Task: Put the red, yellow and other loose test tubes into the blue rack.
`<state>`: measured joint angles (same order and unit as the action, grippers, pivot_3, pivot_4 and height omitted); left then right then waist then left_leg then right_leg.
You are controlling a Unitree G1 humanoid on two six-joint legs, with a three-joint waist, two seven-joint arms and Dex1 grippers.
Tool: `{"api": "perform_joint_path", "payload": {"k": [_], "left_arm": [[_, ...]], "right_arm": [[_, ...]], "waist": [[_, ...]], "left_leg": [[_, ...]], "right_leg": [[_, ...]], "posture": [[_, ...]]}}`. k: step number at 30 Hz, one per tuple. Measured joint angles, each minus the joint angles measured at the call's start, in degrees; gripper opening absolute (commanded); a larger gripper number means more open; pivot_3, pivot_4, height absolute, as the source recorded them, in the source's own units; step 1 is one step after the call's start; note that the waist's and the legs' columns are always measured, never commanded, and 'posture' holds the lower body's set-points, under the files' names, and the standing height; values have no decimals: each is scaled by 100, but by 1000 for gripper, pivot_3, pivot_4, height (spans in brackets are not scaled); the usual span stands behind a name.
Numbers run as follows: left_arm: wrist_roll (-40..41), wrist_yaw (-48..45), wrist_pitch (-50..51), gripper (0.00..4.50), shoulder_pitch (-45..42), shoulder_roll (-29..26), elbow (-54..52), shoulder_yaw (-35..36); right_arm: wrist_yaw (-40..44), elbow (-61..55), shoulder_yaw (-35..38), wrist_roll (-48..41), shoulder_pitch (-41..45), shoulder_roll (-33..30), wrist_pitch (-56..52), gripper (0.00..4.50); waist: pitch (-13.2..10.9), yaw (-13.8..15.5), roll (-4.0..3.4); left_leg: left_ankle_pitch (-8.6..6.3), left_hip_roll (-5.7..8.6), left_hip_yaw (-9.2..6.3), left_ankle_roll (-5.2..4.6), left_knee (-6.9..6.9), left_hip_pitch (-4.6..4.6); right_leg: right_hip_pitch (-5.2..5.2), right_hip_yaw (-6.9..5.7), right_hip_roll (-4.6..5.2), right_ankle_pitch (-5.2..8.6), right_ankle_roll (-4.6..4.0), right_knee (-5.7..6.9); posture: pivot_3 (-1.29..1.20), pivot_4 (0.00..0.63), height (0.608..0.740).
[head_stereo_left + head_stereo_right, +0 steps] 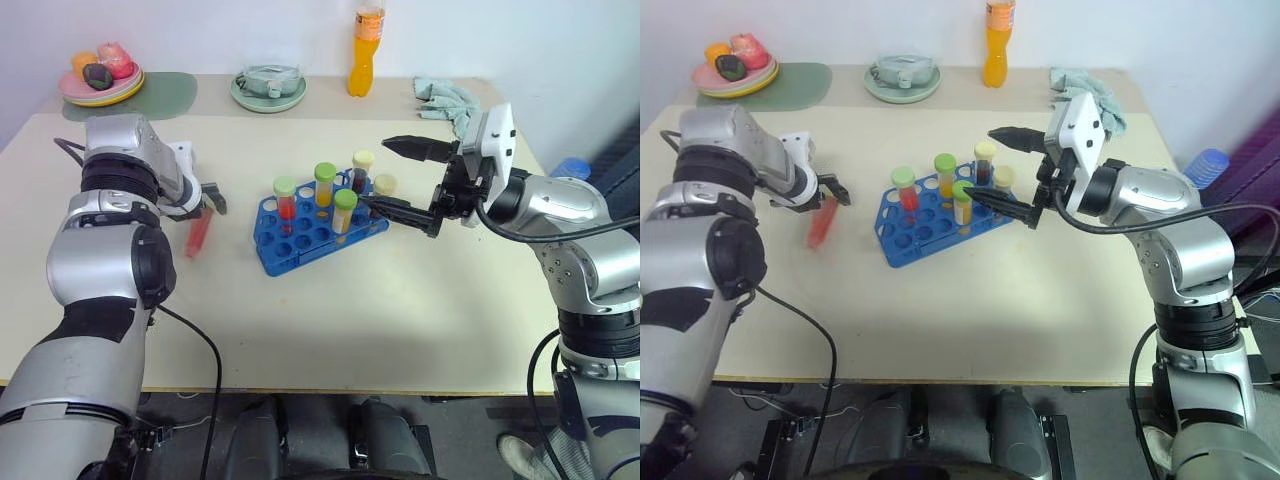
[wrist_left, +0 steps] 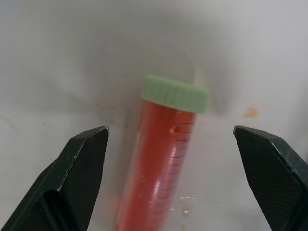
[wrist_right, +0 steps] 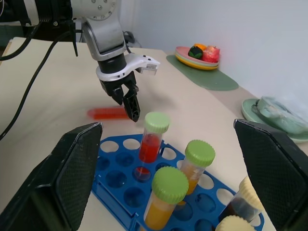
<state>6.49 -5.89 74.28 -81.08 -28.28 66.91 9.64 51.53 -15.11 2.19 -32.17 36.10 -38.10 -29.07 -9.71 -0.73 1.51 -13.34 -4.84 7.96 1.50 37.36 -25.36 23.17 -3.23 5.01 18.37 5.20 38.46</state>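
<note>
Here the blue rack (image 1: 318, 228) sits mid-table with tubes upright in it. At its nine o'clock, the loose red test tube (image 2: 161, 166) lies flat between the left gripper's (image 2: 171, 139) spread jaws, untouched. The right gripper (image 1: 400, 180) hovers open at the rack's three o'clock.

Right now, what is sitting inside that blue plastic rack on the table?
The blue plastic rack holds five capped tubes standing upright: a green-capped red one, two green-capped orange ones, and two cream-capped ones. Many holes stand empty. The right pincer's lower finger covers part of the rack's far corner.
</note>
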Motion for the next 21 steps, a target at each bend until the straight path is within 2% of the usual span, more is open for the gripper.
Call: {"api": "perform_joint_path", "payload": {"k": [5,6,17,21], "left_arm": [[-103,-217,-54,960,-7,-6,154,-116],[-108,-238,-62,781,-11,-6,162,-118],[-91,-353,345,774,-9,-114,69,-30],[70,-589,1006,774,319,-305,-819,15]], "right_arm": [[-59,-98,1,-7,-49,-1,-47,4500],[-59,-111,1,-7,-64,-1,-48,4500],[224,-142,-2,37,-145,-5,199,4500],[439,-136,-10,42,-203,-27,285,4500]], "waist": [[0,6,0],[0,6,0],[0,-11,0],[0,-17,0]], "left_leg": [[0,0,-1,0,2,-1],[0,0,-1,0,3,-1],[0,-1,-2,-1,9,-1],[0,-1,-4,0,11,-1]], "right_leg": [[0,0,0,0,0,1],[0,0,0,0,0,2],[2,1,0,0,0,13],[4,2,1,1,1,23]], "posture": [[0,150,740],[0,150,740],[0,150,740],[0,150,740]]}}
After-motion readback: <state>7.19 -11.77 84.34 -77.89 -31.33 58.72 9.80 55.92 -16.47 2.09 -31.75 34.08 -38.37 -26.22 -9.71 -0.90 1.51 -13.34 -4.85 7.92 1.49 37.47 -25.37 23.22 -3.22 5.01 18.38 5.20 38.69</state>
